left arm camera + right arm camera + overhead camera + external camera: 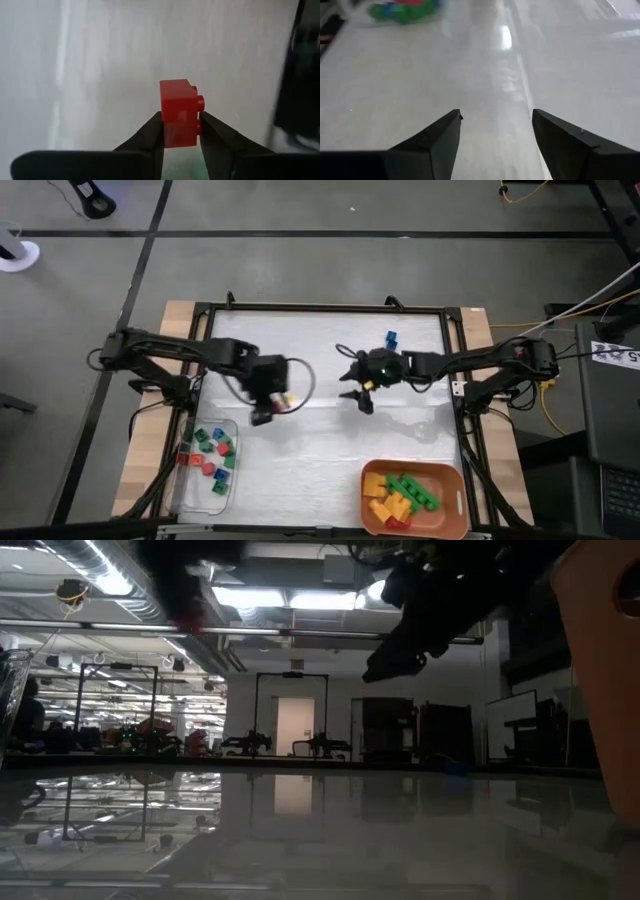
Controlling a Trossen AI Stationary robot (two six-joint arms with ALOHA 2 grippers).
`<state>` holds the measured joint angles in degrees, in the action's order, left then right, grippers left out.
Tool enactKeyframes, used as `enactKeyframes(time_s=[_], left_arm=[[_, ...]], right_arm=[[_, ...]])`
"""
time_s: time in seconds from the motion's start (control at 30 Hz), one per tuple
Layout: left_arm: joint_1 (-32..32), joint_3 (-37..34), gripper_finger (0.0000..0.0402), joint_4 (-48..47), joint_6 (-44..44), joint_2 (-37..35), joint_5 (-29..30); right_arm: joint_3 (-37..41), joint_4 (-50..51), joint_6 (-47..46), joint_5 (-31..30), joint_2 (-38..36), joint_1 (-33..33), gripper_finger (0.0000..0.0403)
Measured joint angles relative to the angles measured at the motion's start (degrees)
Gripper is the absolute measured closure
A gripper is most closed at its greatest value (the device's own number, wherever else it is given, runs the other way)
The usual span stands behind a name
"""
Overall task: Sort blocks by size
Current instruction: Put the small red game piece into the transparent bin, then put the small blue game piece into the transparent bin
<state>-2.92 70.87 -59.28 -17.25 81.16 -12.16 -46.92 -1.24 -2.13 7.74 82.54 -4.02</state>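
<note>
My left pincer (181, 131) is clamped on a small red block (180, 112), held above the white desk (330, 450) left of centre. Near the desk's front edge, a clear tray (183, 490) at the left holds small blocks and an orange bin (452, 498) at the right holds longer ones. My right pincer (496, 131) hangs spread and empty over the middle. Beyond it, a blue block (391, 339) lies alone.

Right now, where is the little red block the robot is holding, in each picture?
High view: red block at the left gripper, left of centre.
Low view: a red blur top left, probably it.
Left wrist view: centre, between the fingers.
Right wrist view: not in it.
Shared landmark: the white table.
</note>
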Motion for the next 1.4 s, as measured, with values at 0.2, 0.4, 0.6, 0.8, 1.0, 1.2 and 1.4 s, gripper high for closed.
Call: enactKeyframes(time_s=[0.2, 0.4, 0.6, 0.8, 1.0, 1.2, 1.4], left_arm=[[-6.33, 0.00, 0.0309, -18.50, -15.66, -6.52, -2.98], [-15.68, -1.75, 0.0307, -20.92, -34.62, -9.50, -3.24], [-24.59, -5.33, 0.0283, -20.62, -45.37, -9.06, -3.21], [-29.20, -10.94, 0.0249, -19.46, -53.00, -9.02, -1.22], [-29.33, -15.10, 0.0237, -19.09, -52.75, -9.02, -0.97], [-29.31, -15.89, 0.0247, -16.45, -46.92, -9.00, -0.52], [-29.29, -15.89, 0.0248, -12.30, -42.53, -9.02, 2.72]], right_arm=[[-6.85, 14.14, -0.28, 0.00, -0.02, -5.16, 0.0168], [-9.75, 20.06, -0.48, 0.01, -0.02, -10.46, 0.0171], [-10.00, 23.87, -0.64, 0.27, -0.02, -15.80, 0.0171], [-10.00, 26.10, -3.74, 0.25, -0.02, -20.23, 0.0171], [-10.03, 29.28, -10.15, -5.68, -0.02, -23.48, 0.0171], [-10.03, 34.86, -14.01, -13.17, 0.02, -28.19, 0.0171], [-10.03, 39.10, -15.61, -11.58, 0.14, -31.08, 0.0171]])
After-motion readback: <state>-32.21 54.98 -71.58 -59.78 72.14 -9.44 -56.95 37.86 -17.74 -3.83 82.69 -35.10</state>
